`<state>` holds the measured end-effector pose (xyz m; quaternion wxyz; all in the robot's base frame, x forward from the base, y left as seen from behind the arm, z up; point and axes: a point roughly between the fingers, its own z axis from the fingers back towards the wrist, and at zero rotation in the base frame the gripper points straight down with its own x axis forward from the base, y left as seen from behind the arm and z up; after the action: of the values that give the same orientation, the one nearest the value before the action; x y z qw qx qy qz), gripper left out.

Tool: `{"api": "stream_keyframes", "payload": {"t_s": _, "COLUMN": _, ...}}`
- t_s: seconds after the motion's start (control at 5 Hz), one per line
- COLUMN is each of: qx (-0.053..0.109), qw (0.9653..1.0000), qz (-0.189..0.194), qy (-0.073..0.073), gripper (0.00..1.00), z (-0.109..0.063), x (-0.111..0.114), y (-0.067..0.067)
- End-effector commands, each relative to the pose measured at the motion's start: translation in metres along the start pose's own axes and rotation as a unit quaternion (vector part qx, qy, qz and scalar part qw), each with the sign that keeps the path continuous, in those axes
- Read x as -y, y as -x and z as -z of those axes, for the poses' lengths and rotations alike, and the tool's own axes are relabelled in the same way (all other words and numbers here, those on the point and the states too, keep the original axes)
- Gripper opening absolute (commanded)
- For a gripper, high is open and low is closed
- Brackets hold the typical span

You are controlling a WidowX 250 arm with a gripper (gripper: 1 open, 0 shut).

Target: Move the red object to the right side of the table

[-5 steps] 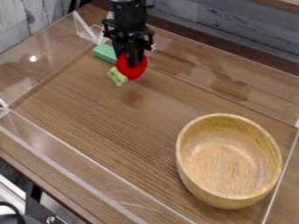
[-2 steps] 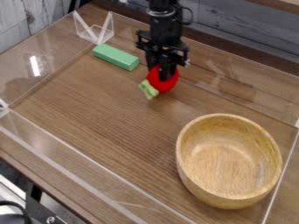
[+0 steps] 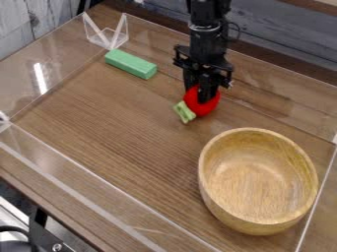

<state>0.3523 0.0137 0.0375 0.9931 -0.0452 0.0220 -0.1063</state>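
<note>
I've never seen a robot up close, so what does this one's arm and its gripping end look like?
The arm coming in at the top of the picture is black and narrow, built from blocky, jointed-looking segments with a few small greyish glints. It ends in slim, dark jaws. I can make out no lettering on it, and the picture is too small to tell fine details such as screws or thin wires.

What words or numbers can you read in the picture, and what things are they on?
None that I can read.
The red toy, the green block and the wooden bowl show no letters or numbers.
The black gripper is too small and blurry to tell if it has any writing.
</note>
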Motion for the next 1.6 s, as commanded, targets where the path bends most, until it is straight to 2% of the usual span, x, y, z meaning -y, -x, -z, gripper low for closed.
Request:
{"api": "stream_keyframes", "payload": {"t_s": 0.0, "qx": 0.025, "qw": 0.9997, "qz": 0.001, "qy": -0.006, "gripper": 0.0, "z": -0.0166, "x": -0.0008, "y": -0.004}}
{"api": "stream_keyframes", "payload": {"t_s": 1.4, "qx": 0.04, "qw": 0.9991, "qz": -0.003, "qy": 0.008, "gripper": 0.0, "z": -0.0219, "x": -0.0001, "y": -0.0016}}
